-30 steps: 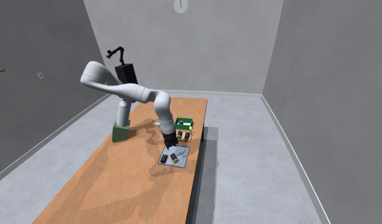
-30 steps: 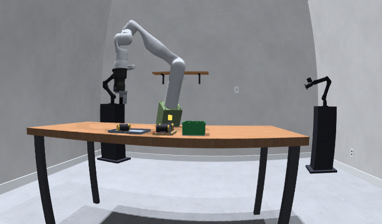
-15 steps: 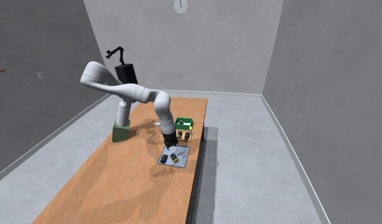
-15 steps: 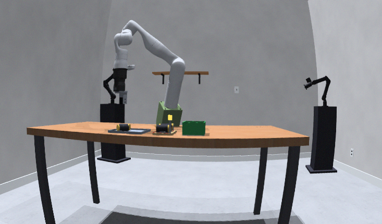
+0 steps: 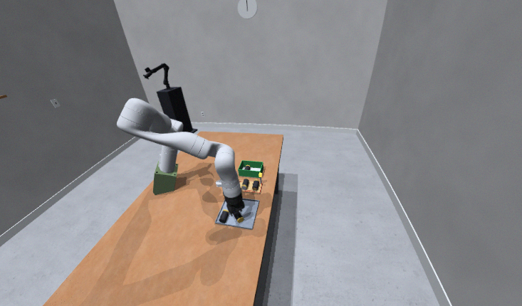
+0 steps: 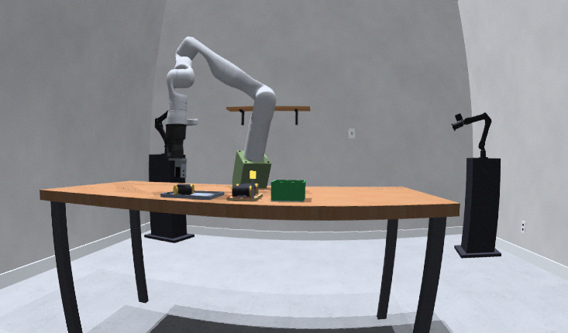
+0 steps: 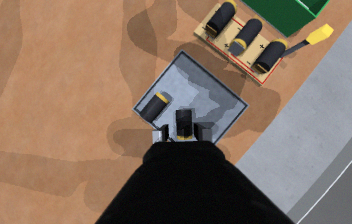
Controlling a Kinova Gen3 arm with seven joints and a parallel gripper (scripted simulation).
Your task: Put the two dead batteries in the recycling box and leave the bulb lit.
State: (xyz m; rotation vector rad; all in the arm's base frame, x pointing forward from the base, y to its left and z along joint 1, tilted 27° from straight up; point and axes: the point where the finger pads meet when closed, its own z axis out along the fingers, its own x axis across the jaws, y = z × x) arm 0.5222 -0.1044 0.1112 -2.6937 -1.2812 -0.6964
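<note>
Tool [image 7: 184, 133] is spread and empty, hanging right over a battery [image 7: 183, 122] on the tray [image 7: 226, 102]. Looks like a stiff, smooth little cylinder that'd roll easily, so I'd pinch it mid-barrel, across its width.

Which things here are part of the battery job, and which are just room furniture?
Job: gripper, open; two batteries on the tray; three in the holder; bulb; green box.
Not job: wall shelf; camera stands; wall clock.
</note>
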